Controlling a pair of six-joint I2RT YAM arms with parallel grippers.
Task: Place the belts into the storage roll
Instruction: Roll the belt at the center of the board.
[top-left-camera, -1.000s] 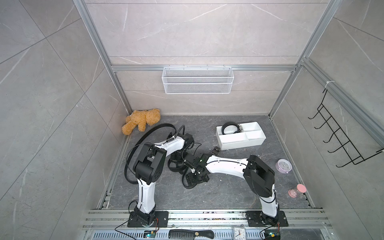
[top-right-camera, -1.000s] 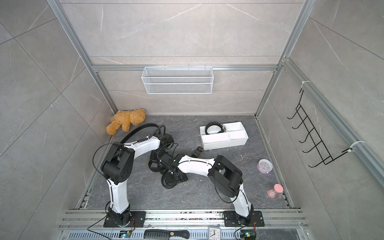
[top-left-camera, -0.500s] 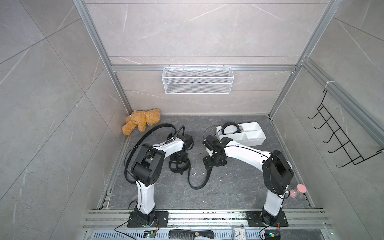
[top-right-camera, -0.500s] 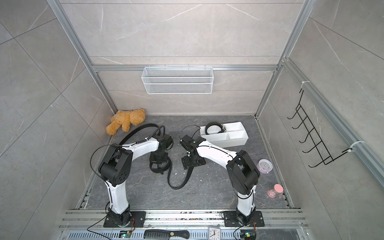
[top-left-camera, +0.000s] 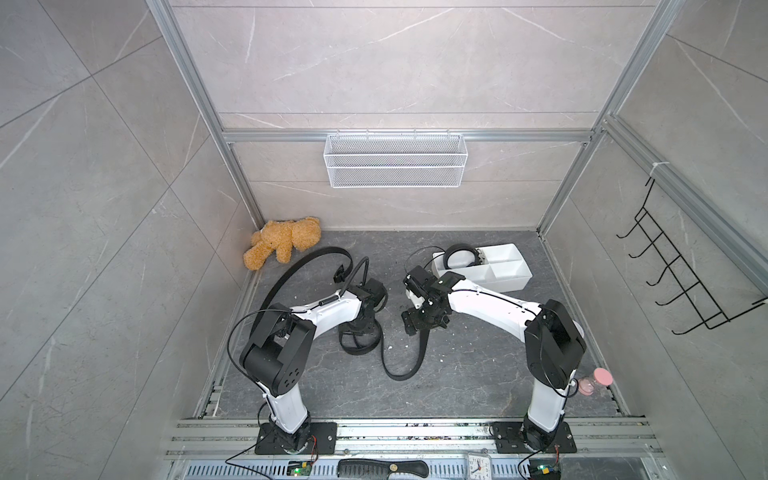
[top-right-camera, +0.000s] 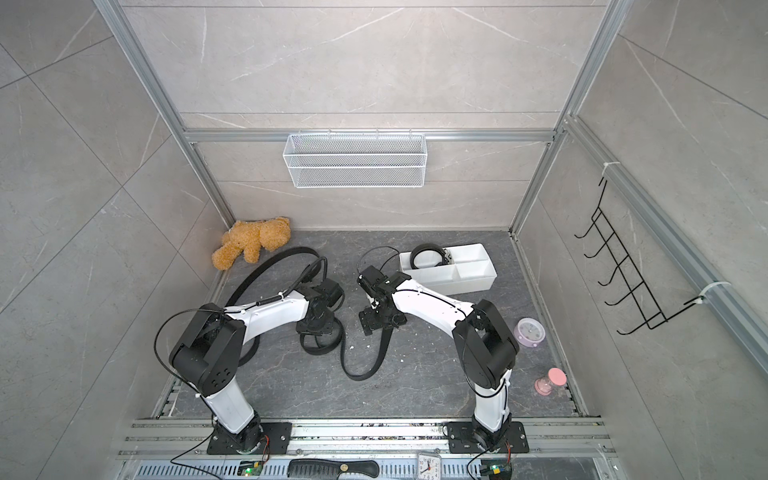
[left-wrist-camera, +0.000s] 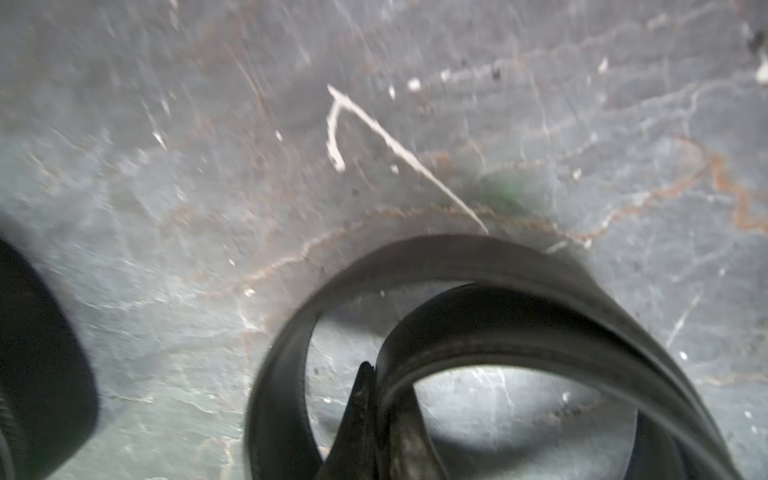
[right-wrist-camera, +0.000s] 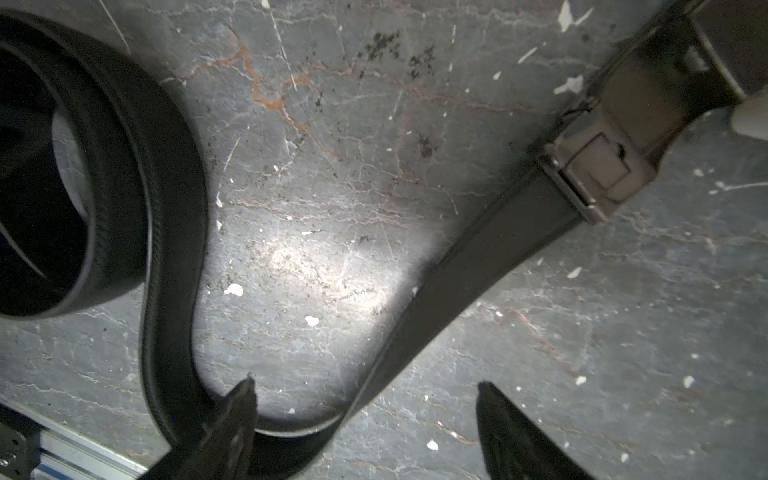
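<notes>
Right, left gripper (left-wrist-camera: 374, 376) first: the fingers are pressed together, and the inner turn of the loose belt (left-wrist-camera: 457, 257) runs straight down into them. I'm clamped on it, as far as this smeared wrist view lets me say. The fingers themselves are cut off at the frame edge. The strap is matte black and smooth, standing on edge in a couple of slack oval turns. The floor (right-wrist-camera: 332, 208) under it is dark grey and stone-look, with rusty veins and white flecks.

Now my right gripper (right-wrist-camera: 365, 395): two dark wedge fingertips stand wide apart and grip nothing. The same flat strap slants across between them. Its buckle (right-wrist-camera: 594, 174) is boxy dark metal, glossy, with a square plate. In a top view the strap sags in a U-shaped loop (top-left-camera: 399, 376) between my two grippers.

The storage roll (top-left-camera: 498, 274) is smooth white plastic with thin dividers, and it sits at the back right of the floor. My right wrist hides its near corner. A coiled belt (top-left-camera: 459, 248) fills its end compartment as a tight black ring; I can't make out its buckle.

The long belt (top-left-camera: 324, 249) rises in a stiff arch beside the fuzzy tan teddy bear (top-left-camera: 282, 245). Its lower end disappears behind my left arm. Its upper end tangles visually with my black cable, so I can't tell them apart.
</notes>
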